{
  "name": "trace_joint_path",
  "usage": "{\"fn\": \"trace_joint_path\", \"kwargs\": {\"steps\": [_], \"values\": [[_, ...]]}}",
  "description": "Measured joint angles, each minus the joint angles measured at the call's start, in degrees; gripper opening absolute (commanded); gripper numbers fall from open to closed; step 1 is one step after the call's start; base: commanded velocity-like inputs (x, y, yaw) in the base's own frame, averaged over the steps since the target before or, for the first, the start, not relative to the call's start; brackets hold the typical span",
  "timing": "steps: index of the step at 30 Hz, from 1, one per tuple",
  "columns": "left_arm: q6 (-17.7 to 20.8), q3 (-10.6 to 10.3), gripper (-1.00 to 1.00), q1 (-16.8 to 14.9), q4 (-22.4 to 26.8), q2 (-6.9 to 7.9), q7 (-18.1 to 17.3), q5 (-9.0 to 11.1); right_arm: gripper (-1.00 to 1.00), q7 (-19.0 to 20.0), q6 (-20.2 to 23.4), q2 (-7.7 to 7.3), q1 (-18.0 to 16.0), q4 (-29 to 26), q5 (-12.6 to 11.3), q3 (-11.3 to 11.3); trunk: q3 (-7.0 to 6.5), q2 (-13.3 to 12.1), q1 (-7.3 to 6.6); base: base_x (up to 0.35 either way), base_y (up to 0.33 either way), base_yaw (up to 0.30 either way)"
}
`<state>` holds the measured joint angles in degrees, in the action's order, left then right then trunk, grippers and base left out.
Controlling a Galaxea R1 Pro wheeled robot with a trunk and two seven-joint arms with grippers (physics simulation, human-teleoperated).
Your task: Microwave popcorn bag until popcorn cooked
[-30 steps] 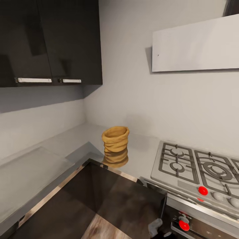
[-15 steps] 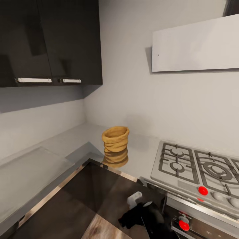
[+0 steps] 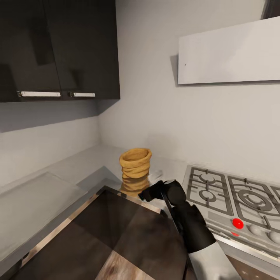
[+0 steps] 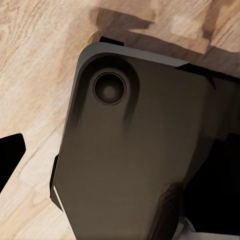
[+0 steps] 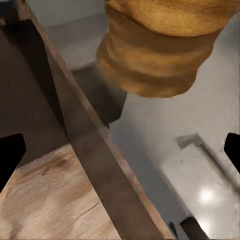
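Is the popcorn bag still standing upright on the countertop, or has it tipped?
Upright. The popcorn bag stands on the countertop with its round rolled rim facing up. The right tool is beside it, not gripping it.

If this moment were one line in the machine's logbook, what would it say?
phase: reaching | right claw: open, beside popcorn bag, not touching | bag: upright on countertop | hob: right of bag
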<state>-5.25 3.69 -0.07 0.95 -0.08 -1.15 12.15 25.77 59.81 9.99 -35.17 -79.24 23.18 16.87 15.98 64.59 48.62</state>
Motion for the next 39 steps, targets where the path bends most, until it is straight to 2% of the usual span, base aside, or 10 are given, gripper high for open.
{"fn": "trace_joint_path", "kwargs": {"steps": [9, 13, 14, 18, 26, 30, 32, 34, 36, 39], "values": [[0.0, 0.0, 1.00, 0.0, 0.0, 0.00, 0.0, 0.0, 1.00, -0.7, 0.0, 0.00, -8.2, 0.7, 0.2, -0.8, 0.00, 0.0, 0.00, 0.000, 0.000, 0.000], [0.0, 0.0, 1.00, 0.0, 0.0, 0.04, 0.0, 0.0, 1.00, -1.7, 0.0, -0.01, -12.2, 2.0, 0.4, -3.7, 0.00, 0.0, 0.00, 0.000, 0.000, 0.000], [0.0, 0.0, 1.00, 0.0, 0.0, 0.01, 0.0, 0.0, 1.00, -2.8, -0.1, -0.01, -16.7, 5.6, 0.7, -6.4, -0.01, 0.0, 0.00, 0.000, 0.000, 0.000], [0.0, 0.0, 1.00, 0.0, 0.0, 0.12, 0.0, 0.1, 1.00, -6.4, 0.0, 0.00, -23.5, 12.5, 0.3, -8.0, 0.00, 0.0, 0.00, 0.000, 0.000, 0.000], [0.0, 0.1, 1.00, 0.0, 0.0, 0.17, 0.0, 0.1, 1.00, -9.3, 0.0, 0.00, -29.3, 18.8, 0.3, -9.3, 0.00, 0.0, 0.00, 0.000, 0.000, 0.000], [0.0, 0.1, 1.00, 0.0, 0.0, 0.17, 0.0, 0.1, 1.00, -12.1, 0.0, 0.01, -34.3, 25.2, 0.1, -12.7, 0.00, 0.0, 0.00, 0.000, 0.000, 0.000], [0.0, 0.1, 1.00, 0.0, 0.0, 0.17, 0.0, 0.1, 1.00, -13.8, 0.0, 0.00, -38.4, 32.7, 0.1, -16.7, 0.00, 0.0, 0.00, 0.000, 0.000, 0.000], [0.0, 0.1, 1.00, 0.0, 0.0, 0.17, 0.0, 0.1, 1.00, -16.5, 0.0, -0.05, -40.3, 37.3, 0.1, -19.0, 0.00, 0.0, 0.00, 0.000, 0.000, 0.000], [0.0, 0.1, 1.00, 0.0, 0.0, 0.17, 0.0, 0.1, 1.00, -20.0, 0.0, -0.06, -41.0, 39.6, -0.1, -19.9, 0.00, 0.0, 0.00, 0.000, 0.000, 0.000], [0.0, 0.1, 1.00, 0.0, 0.0, 0.23, 0.0, 0.1, 1.00, -21.8, 0.0, -0.06, -41.2, 40.4, -0.9, -20.5, 0.00, 0.0, 0.00, 0.000, 0.000, 0.000]]}}
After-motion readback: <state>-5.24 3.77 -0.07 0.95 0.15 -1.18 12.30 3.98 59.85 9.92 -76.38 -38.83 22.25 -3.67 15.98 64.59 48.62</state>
